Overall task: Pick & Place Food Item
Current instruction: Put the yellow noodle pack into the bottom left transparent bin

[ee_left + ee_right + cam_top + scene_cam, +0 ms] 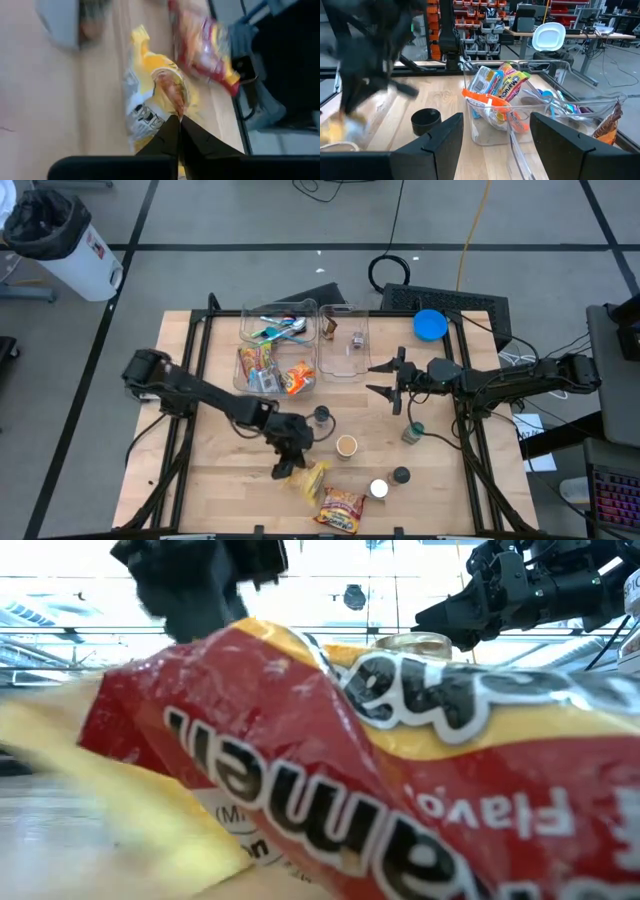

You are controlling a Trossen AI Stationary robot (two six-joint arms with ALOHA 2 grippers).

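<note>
While the left tool (291, 467) moves above the near part of the worktop (215, 480), its fingers (172, 137) are together, pinching the edge of the yellow packet (308, 478). That packet is held over the wood, just beside the red ramen bag (342, 509) at the near edge. In the low view the ramen bag fills most of the frame. A small cup (347, 445) and a dark lid (321, 415) sit just beyond the left tool. The right tool (388, 381) hangs above the worktop's right half, near the clear bins (305, 340), its fingers apart and holding nothing. The bins hold snack packets (496, 87) and plastic cutlery. A blue lid (430, 325) rests at the far right corner, and a green jar (412, 432) stands below the right arm.
</note>
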